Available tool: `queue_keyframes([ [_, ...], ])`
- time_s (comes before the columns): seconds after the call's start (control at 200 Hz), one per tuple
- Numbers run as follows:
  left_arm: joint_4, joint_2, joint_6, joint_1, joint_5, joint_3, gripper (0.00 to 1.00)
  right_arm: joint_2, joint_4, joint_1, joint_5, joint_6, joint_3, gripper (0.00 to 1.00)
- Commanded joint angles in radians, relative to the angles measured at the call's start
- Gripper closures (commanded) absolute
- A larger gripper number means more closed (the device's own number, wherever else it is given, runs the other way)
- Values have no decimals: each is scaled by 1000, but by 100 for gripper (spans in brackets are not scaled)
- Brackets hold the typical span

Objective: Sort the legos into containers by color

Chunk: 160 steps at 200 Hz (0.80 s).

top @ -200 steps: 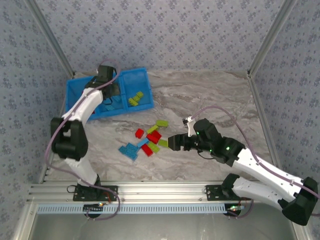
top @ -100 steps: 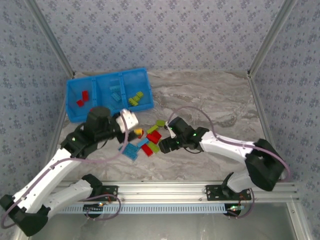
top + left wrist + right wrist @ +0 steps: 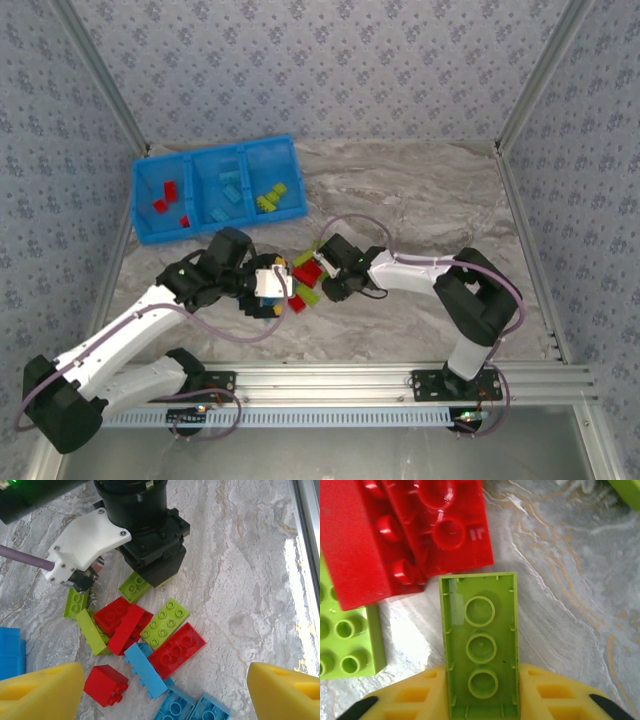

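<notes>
Tray [image 3: 150,180] at the far left of the table [image 3: 420,200], three compartments side by side: red bricks [image 3: 162,204] in the left one, light blue bricks [image 3: 226,193] in the middle, lime bricks [image 3: 268,198] in the right. Sorting judged partly done, with a pile [image 3: 300,285] left out on the table.

Left claw [image 3: 160,692] next, released and spread wide, hovering over the near side of that pile. Nothing between its yellow fingertips [image 3: 42,690]. Below it a small red brick [image 3: 106,684] and a long blue brick [image 3: 145,670], with more blue pieces at the lower edge.

Pile between the two claws, well apart from the tray: reds, limes and blues touching, some overlapping.

Right claw [image 3: 482,700] at the right side of the pile, clenched on a lime brick [image 3: 480,645], hollow underside toward the wrist camera, just beside a big red brick [image 3: 420,535]. Not lifted off the table yet.

Step in hand: pick-up of that lime brick. Next move probably calls for a straight lift clear of the red neighbour, a carry leftward to the right compartment, and release above the limes there. Needs care, too, with the left arm close beside that path.
</notes>
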Motion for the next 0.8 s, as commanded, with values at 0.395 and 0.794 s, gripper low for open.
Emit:
queue_keyframes([
  [0.395,314,-137,-152,150,94,-79,1,-465,394,21,51,19,-118,75],
  [0.794,538,-179,-418,297,-253,-106,1,207,388,-13,104,-55,512,75],
])
